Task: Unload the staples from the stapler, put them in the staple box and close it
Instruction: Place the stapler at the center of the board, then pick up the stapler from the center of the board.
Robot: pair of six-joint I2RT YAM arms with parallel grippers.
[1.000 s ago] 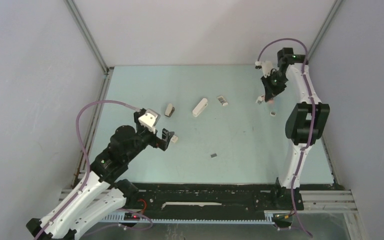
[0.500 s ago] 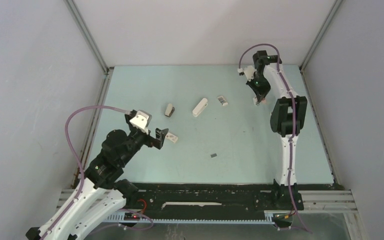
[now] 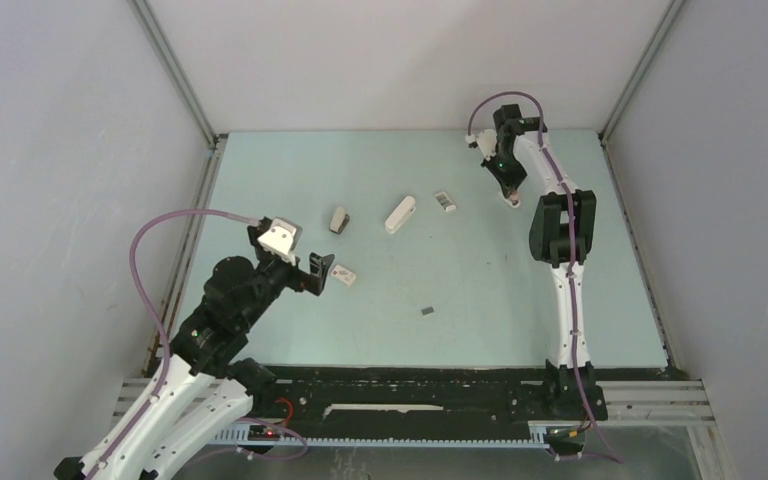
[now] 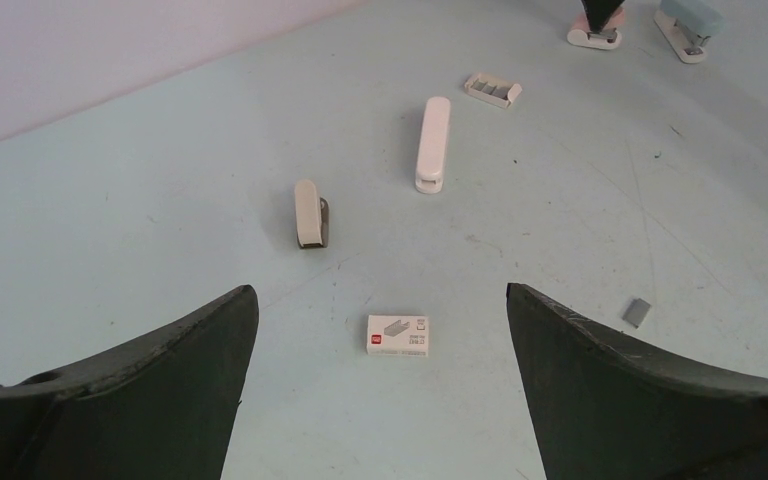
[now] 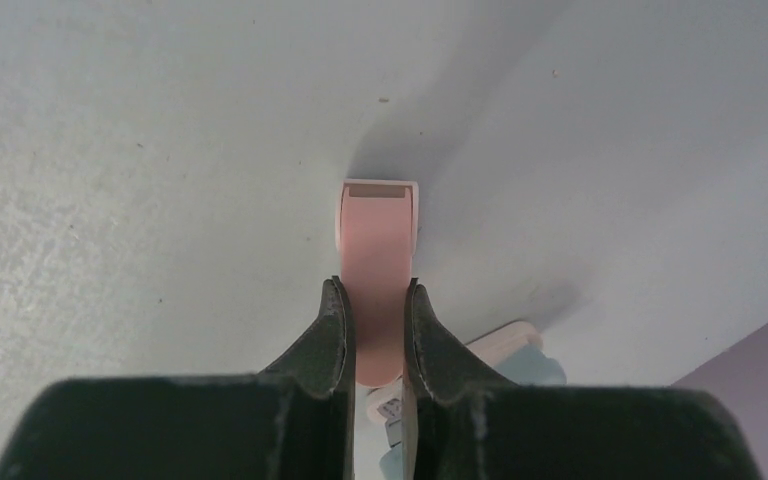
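Note:
My right gripper [image 5: 375, 300] is shut on a pink stapler [image 5: 378, 235], whose base faces down at the table. From above, this gripper [image 3: 508, 190] and the pink stapler [image 3: 513, 201] are at the back right. A small dark-grey strip of staples [image 3: 427, 311] lies loose on the table, and the left wrist view shows the strip [image 4: 636, 312] at its right. My left gripper [image 3: 322, 272] is wide open and holds nothing. It hovers high above the table, where a small white box [image 4: 398, 334] lies beyond the spread fingertips [image 4: 230, 310].
A short beige stapler [image 3: 339, 220], a long white stapler [image 3: 399, 214] and an open staple box [image 3: 445, 201] lie across the middle. A teal stapler [image 4: 688, 25] lies near the pink one. The enclosure walls rise at the back and along both sides.
My right arm swung left along the back of the table, carrying the pink stapler. The left arm drew back slightly to the left, still open.

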